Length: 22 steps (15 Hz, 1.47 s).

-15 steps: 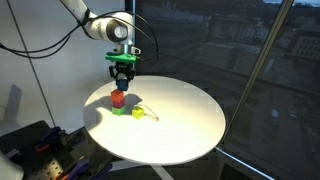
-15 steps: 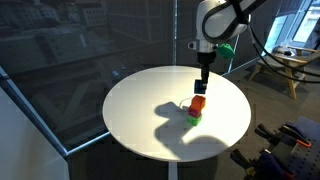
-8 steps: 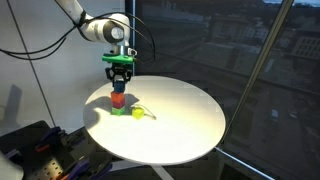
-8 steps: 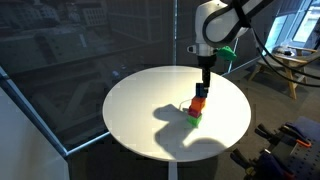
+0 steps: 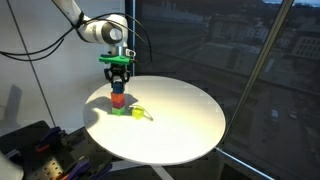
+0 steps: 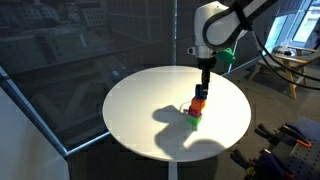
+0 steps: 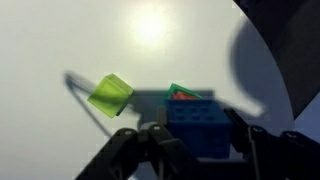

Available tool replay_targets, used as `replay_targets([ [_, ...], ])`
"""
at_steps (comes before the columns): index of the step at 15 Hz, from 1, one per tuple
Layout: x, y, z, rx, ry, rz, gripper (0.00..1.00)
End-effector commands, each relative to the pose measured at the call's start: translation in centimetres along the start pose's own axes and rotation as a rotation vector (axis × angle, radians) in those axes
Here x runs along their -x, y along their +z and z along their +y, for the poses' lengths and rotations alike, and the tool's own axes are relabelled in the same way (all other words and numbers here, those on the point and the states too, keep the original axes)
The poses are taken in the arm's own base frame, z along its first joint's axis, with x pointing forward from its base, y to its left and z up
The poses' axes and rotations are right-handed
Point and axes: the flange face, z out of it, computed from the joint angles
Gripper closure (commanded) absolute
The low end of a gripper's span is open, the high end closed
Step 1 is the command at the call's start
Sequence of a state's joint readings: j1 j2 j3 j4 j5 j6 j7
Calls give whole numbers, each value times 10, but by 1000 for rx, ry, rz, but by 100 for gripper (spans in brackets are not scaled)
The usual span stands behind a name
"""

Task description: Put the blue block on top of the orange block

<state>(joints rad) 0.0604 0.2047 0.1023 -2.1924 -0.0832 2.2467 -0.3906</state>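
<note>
Round white table (image 6: 130, 110) carries one stack: blue block (image 6: 200, 92) on orange block (image 6: 197, 103) on pink block on green cube (image 6: 193, 114). The gripper (image 6: 205, 79) still holds the blue block.

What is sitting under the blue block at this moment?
The orange block lies directly under the blue block, and a pink block and a green block appear to be below it. In the wrist view the blue block hides nearly all of them.

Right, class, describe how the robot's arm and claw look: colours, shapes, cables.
The arm is white, built from rounded, tube-like segments. A bright green piece sits at the wrist, above a black claw. Thin black cables loop beside it.
</note>
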Motion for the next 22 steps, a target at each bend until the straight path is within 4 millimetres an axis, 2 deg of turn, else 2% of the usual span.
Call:
replay_targets([
  [1, 3, -7, -4, 19, 65, 17, 66],
  [12, 2, -11, -8, 15, 235, 43, 66],
  [22, -7, -7, -27, 9, 261, 32, 66],
])
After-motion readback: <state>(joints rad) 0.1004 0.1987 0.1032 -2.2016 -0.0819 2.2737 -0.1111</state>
